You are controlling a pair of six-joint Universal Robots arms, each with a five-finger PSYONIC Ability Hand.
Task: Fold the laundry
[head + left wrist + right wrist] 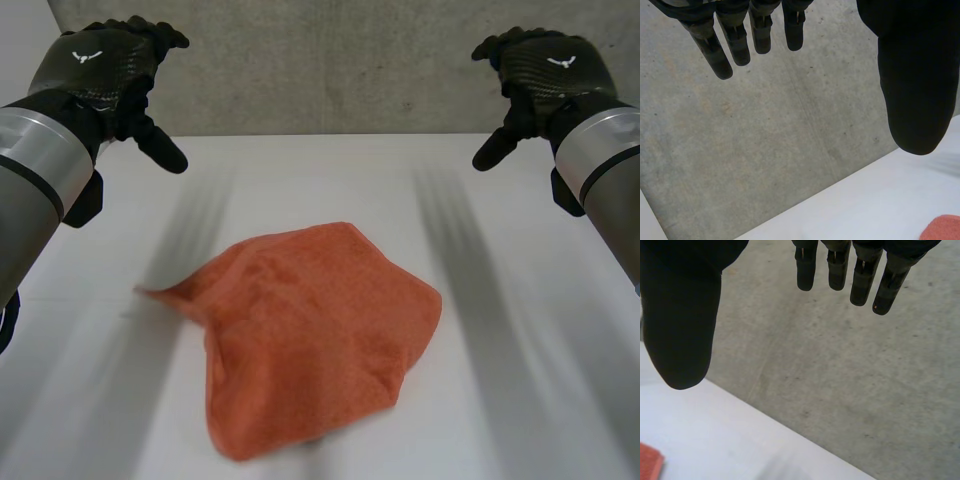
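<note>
An orange towel (315, 335) lies loosely crumpled on the middle of the white table (520, 400), one corner drawn out to the left. My left hand (105, 70) hangs high at the far left of the table, well away from the cloth, fingers (720, 47) straight and thumb (915, 95) apart, holding nothing. My right hand (535, 75) mirrors it at the far right, fingers (862, 275) straight, thumb (682, 335) spread, also empty. A bit of the towel (942, 227) peeks in beyond the left thumb, and its edge (650, 460) shows beyond the right thumb.
A grey concrete wall (330, 60) stands behind the table's far edge (330, 137). Bare white tabletop surrounds the towel on both sides.
</note>
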